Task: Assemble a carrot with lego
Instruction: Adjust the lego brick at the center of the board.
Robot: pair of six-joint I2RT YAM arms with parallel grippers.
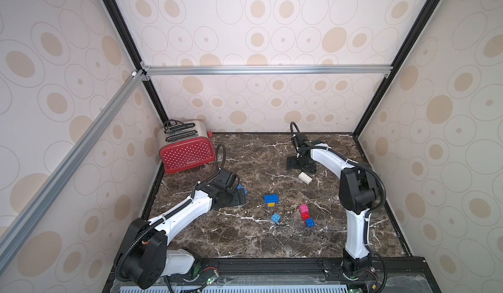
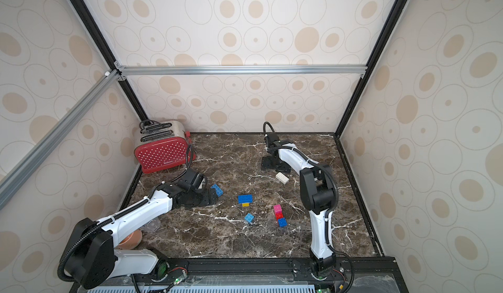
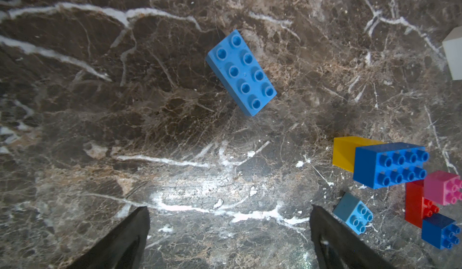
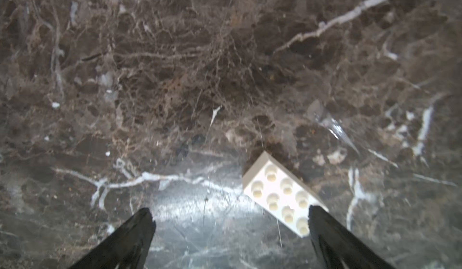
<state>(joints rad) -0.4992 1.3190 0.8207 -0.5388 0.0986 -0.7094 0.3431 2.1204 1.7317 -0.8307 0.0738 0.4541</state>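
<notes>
- Left gripper spread and empty in a top view, light blue long brick at its three o'clock; right gripper wide too, white brick at five o'clock. Other lego sits mid-way down the counter.
- Left wrist: long brick flat, studs up; looks light, stiff and slick, so pinch the long sides.
- Right wrist: white brick's end hides behind the gripper; focus is soft.

Red toaster — small white brand word low on its front, too blurred to read
</notes>
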